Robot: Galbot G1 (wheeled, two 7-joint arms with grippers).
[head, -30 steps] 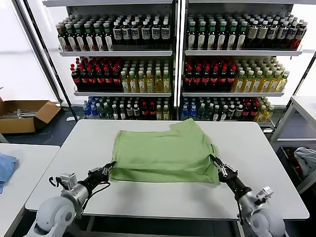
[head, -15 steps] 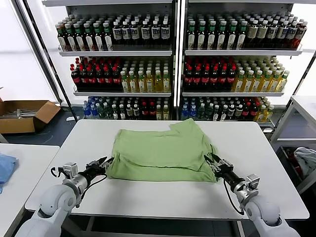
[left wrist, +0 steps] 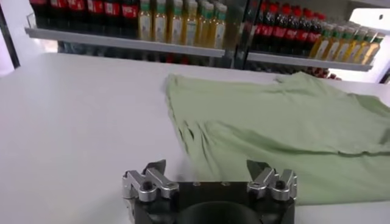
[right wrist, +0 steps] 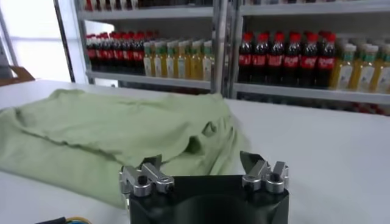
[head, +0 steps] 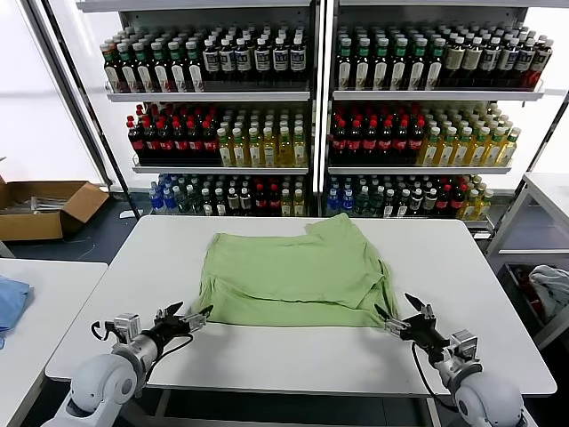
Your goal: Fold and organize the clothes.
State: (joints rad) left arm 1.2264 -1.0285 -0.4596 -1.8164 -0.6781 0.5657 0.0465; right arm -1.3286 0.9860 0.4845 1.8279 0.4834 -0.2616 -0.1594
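A light green shirt (head: 289, 276) lies folded on the white table (head: 444, 258), plain side up, with a loose flap toward the far right. My left gripper (head: 187, 316) stands open just off the shirt's near left corner, empty. My right gripper (head: 404, 311) is open too, a little off the near right corner. In the left wrist view the shirt (left wrist: 274, 128) spreads ahead of the open left gripper (left wrist: 206, 169). In the right wrist view the shirt's rumpled edge (right wrist: 122, 131) lies just beyond the open right gripper (right wrist: 201, 161).
Shelves of bottles (head: 311, 124) stand behind the table. A cardboard box (head: 44, 206) sits on the floor at far left. A blue cloth (head: 11, 301) lies on a side table to the left. A pale fabric bundle (head: 547, 289) rests at the right.
Both grippers opened, let go of the shirt's near corners and drew back toward the table's near edge. The shirt's front edge settled flat.
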